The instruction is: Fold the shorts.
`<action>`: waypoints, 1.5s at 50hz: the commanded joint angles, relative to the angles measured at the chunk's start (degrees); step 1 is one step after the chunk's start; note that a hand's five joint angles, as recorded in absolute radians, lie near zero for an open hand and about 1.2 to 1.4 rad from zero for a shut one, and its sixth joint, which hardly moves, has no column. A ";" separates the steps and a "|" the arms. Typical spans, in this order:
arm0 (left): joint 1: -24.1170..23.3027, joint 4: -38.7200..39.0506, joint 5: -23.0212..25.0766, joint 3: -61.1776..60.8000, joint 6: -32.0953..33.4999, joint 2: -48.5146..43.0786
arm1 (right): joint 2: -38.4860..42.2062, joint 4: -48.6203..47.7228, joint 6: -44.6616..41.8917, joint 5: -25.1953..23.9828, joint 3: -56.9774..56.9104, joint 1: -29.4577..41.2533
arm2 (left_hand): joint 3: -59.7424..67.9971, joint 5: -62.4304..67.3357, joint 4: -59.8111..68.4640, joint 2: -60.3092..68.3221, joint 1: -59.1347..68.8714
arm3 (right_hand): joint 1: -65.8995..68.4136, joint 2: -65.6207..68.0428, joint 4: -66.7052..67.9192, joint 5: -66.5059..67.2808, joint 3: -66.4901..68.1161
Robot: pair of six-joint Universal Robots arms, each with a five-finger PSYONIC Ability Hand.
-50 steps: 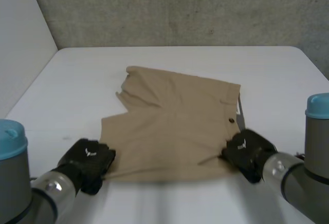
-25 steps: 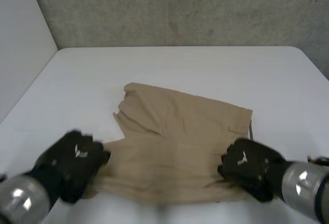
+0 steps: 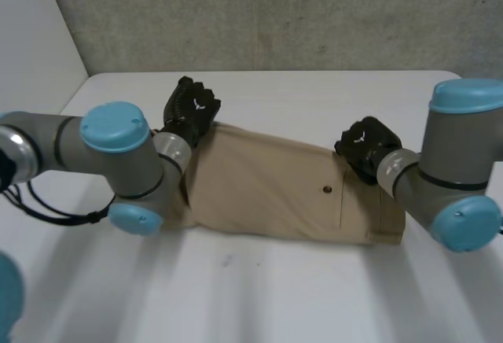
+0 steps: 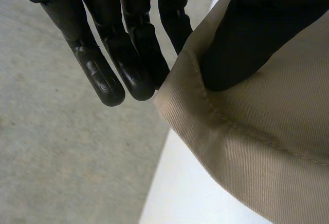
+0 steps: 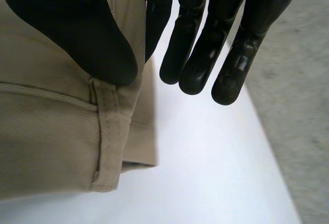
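- the shorts (image 3: 275,189) are lying folded double on the white table (image 3: 299,296).
- my left hand (image 3: 190,111) is pinching their far left corner, thumb on top.
- my right hand (image 3: 365,145) is pinching the far right corner, at the waistband.

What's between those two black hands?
The folded tan shorts span the gap in the head view; left hand and right hand each pinch an end.

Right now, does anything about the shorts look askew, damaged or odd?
No damage. The folded shorts lie slanted across the table. By the right hand, which pinches one far corner, a lower layer peeks past the upper one, so the fold is not flush. The left hand pinches the other far corner.
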 commanded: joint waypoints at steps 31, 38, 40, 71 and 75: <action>1.02 18.00 12.51 12.51 -10.08 -14.70 | 14.54 -23.75 -1.44 9.42 -11.27 1.02 | -58.03 -54.81 -58.54 -58.52 -55.03 | -46.28 -58.34 -58.36 -56.98 -57.85; 1.89 19.76 11.72 3.11 -10.61 -3.90 | -0.30 -23.05 9.81 9.16 -5.30 0.93 | -58.03 -54.81 -58.54 -58.52 -55.03 | -46.28 -58.34 -58.36 -56.98 -57.85; 2.60 19.67 11.72 -0.92 -12.09 0.31 | -4.77 -22.00 13.23 8.81 -2.24 0.85 | -57.69 -54.48 -58.21 -58.19 -54.70 | -46.28 -58.34 -58.36 -56.98 -57.85; 8.93 -1.33 3.02 -18.17 -32.32 10.44 | -15.53 -9.50 31.62 -3.50 26.43 -6.80 | -54.49 -51.28 -55.01 -54.99 -51.50 | -39.15 -51.20 -51.22 -49.84 -50.72; 8.93 -0.46 2.14 -17.91 -32.32 8.17 | -13.61 -13.35 31.18 -2.63 27.48 -6.71 | -54.49 -51.28 -55.01 -54.99 -51.50 | -34.30 -46.35 -46.38 -45.00 -45.87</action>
